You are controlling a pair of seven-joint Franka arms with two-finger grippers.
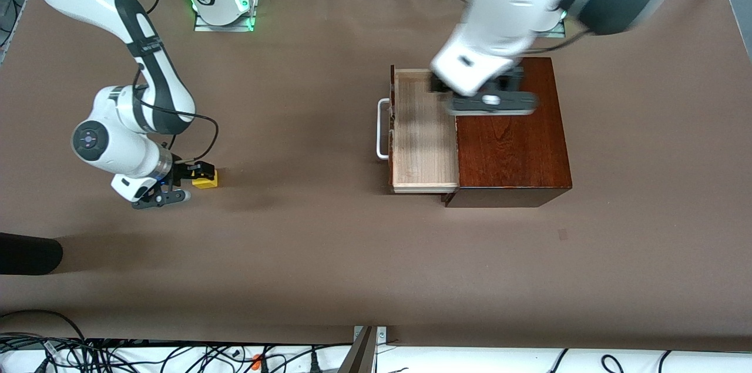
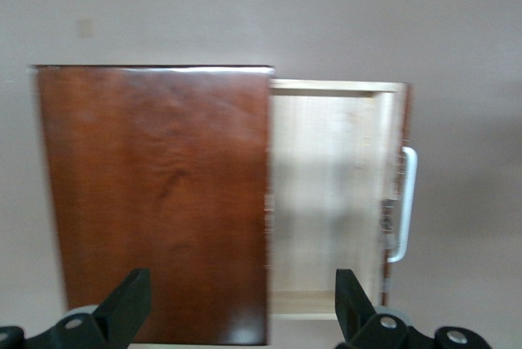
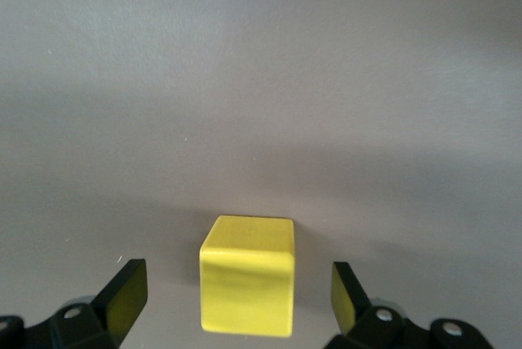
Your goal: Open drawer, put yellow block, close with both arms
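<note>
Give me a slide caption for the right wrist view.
Right hand open around the yellow block on the table.

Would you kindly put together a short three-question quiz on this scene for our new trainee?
1. True or false: the drawer is pulled out of the wooden box.
2. The right end effector is: A) open, fingers on either side of the yellow block; B) carrying the block over the drawer; C) pulling the handle.
3. Fill in: the left end effector, fingers open, is over the ______.

Key:
1. True; the pale tray is exposed and holds nothing.
2. A; the block sits on the table.
3. Wooden box, near the open drawer.
</note>
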